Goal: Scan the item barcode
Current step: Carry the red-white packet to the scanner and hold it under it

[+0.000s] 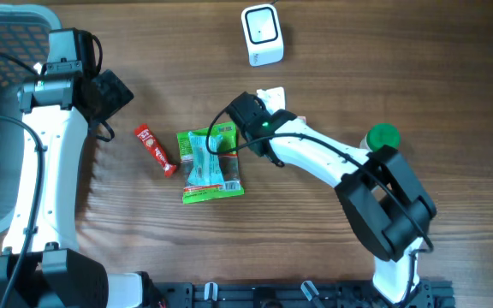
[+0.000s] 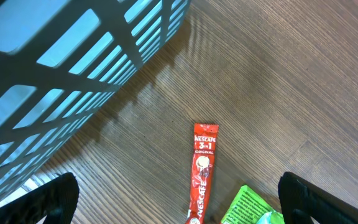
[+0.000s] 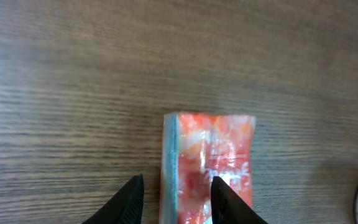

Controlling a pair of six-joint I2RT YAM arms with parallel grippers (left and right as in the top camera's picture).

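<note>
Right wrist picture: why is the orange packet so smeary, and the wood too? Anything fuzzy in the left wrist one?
Right wrist view: the orange packet is soft, likely too near the lens, and the table grain is soft too. Left wrist view: the basket is blurred and bluish, but the print on the red coffee stick reads clearly.

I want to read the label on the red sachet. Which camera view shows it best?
The left wrist view: the red sachet lies lengthwise on the table, and its Nescafe 3 in 1 print is readable. The overhead view shows the whole sachet, but small, with the text unreadable. The right wrist view does not show it.
</note>
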